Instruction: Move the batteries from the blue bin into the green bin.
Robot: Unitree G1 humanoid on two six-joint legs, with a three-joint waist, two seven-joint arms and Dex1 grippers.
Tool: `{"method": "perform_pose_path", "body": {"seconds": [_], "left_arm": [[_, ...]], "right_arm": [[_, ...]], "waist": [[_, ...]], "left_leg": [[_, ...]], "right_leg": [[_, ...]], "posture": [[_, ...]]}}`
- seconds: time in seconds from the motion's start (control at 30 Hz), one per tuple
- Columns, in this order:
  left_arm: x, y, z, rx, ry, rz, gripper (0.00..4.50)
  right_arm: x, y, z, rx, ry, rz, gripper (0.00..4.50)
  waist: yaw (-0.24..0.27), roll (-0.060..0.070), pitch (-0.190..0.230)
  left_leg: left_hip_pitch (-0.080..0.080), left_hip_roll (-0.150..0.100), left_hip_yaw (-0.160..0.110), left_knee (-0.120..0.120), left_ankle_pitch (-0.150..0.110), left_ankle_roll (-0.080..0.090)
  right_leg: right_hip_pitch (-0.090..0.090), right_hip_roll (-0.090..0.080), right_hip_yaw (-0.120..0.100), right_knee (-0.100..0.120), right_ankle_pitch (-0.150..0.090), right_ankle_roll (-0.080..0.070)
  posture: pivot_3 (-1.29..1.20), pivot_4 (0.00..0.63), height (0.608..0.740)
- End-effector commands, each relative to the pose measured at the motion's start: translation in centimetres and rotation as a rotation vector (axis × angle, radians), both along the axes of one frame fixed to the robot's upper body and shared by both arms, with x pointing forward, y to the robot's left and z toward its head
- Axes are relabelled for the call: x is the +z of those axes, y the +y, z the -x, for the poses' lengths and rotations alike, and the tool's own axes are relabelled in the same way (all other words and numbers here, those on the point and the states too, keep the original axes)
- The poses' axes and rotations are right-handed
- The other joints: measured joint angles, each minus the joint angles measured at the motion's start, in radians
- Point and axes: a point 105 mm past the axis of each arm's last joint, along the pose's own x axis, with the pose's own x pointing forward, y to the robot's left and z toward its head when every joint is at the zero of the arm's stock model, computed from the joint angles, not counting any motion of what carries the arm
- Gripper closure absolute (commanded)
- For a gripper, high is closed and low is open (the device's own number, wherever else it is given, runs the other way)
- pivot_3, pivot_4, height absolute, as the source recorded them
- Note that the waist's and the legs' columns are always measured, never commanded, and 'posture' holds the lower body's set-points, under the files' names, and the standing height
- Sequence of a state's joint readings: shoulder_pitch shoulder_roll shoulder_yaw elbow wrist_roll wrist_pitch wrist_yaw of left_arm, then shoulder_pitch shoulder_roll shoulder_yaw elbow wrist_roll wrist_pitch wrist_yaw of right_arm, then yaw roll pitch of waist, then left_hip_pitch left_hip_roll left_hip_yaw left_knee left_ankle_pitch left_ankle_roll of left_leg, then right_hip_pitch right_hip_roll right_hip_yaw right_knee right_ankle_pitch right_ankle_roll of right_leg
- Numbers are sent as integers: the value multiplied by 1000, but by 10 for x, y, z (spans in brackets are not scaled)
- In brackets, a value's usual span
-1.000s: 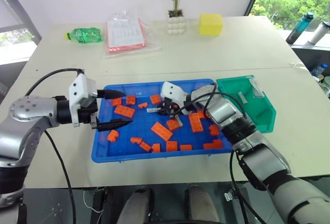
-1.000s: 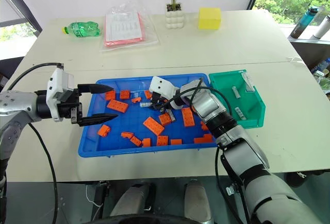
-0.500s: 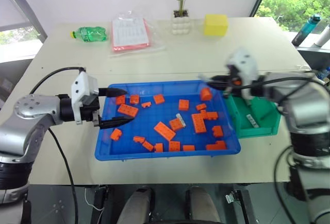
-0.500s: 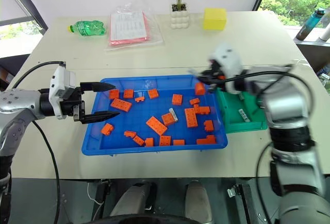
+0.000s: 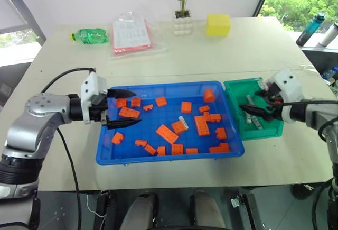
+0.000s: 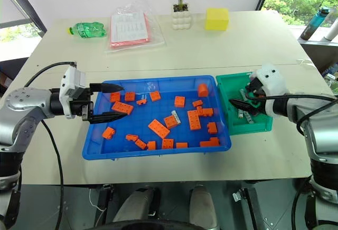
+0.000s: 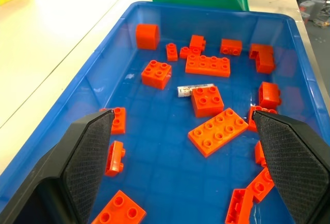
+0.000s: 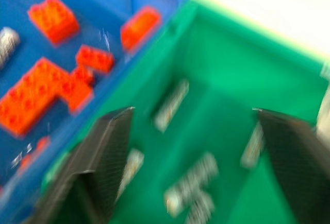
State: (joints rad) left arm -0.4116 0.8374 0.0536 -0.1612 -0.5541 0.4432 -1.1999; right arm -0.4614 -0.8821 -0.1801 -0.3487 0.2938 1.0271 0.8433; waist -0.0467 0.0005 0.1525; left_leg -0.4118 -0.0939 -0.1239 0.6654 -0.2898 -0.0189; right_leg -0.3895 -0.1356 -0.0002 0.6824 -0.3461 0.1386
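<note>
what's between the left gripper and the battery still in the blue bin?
Left wrist view: bare blue bin floor, mostly. From the left gripper to the battery, the nearby things include the flat orange brick, slightly off the line.

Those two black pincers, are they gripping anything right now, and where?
Nothing is held. The right pincer stands open over the green bin, batteries lying loose below it. The left pincer is open and empty above the blue bin.

Left gripper (image 5: 122, 108): fingers apart, arm bent, pointing toward the robot's right. Right gripper (image 5: 252, 106): fingers apart, empty, pointing left.
</note>
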Motion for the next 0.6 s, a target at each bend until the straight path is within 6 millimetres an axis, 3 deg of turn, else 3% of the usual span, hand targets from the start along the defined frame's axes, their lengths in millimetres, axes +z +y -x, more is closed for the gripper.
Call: {"method": "perform_pose_path", "body": {"seconds": [0.03, 0.3, 0.6], "left_arm": [[11, -2, 2, -20, -58, -4, 0], [15, 0, 5, -6, -70, -10, 0], [19, 7, 7, 21, -88, -25, 0]], "right_arm": [[15, 47, 3, 220, -46, -9, 535], [-28, 100, 10, 518, 47, 83, 535], [-47, 115, 10, 860, 27, 224, 535]], "waist": [[0, 0, 0], [6, -1, 0], [1, -1, 0]], "left_leg": [[0, 0, 0, 0, 0, 0], [0, -2, -4, 0, 0, 0], [0, -1, -4, 0, 0, 0]], "right_leg": [[0, 0, 0, 0, 0, 0], [1, -1, 0, 0, 0, 0], [0, 0, -1, 0, 0, 0]], "posture": [[0, 150, 726], [0, 150, 726], [0, 150, 726]]}}
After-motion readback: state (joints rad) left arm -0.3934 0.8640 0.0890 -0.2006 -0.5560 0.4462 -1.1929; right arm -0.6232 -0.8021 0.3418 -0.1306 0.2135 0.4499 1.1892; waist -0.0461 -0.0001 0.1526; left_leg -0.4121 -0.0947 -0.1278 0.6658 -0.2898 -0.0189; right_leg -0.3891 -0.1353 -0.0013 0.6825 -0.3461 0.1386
